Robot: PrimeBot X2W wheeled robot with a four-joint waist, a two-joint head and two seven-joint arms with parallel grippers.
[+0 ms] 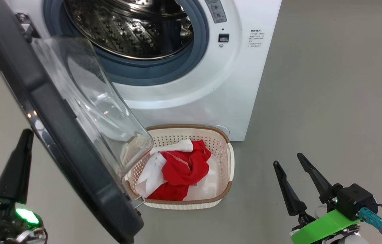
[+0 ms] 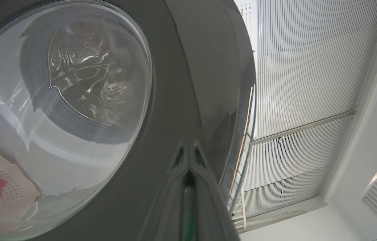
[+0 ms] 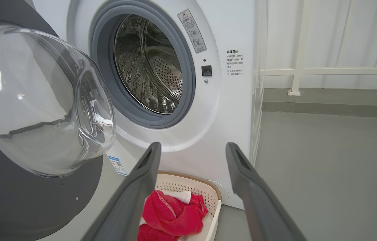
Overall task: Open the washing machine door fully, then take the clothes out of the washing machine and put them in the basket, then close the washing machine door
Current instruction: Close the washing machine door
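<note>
**Door swung out, clothes in basket, both end effectors empty**

I see the door (image 1: 58, 132) hanging open on the left of the washer (image 1: 191, 95). It is angled out toward me, and its glass bowl (image 1: 92, 101) covers the basket's left end in the head view. The steel drum (image 1: 133, 27) is open to view behind the grey seal (image 1: 163, 73).

The basket (image 1: 223, 149) sits on the floor (image 1: 313, 101), tight against the washer's lower front. The clothes (image 1: 180, 169) are inside it, a red heap with a white piece on the left.

My left end effector (image 1: 27, 134) is pinched closed on nothing, fingers together and pointing up on the door's outer side. In the left wrist view its tips (image 2: 188, 167) are right at the glossy black rim (image 2: 175, 100). I can't tell if they make contact.

My right end effector (image 1: 287, 160) is spread wide and empty, low at the right over bare floor, well apart from the basket. The right wrist view looks between its fingers (image 3: 141, 187) at the washer front, with the basket and red clothes below.
</note>
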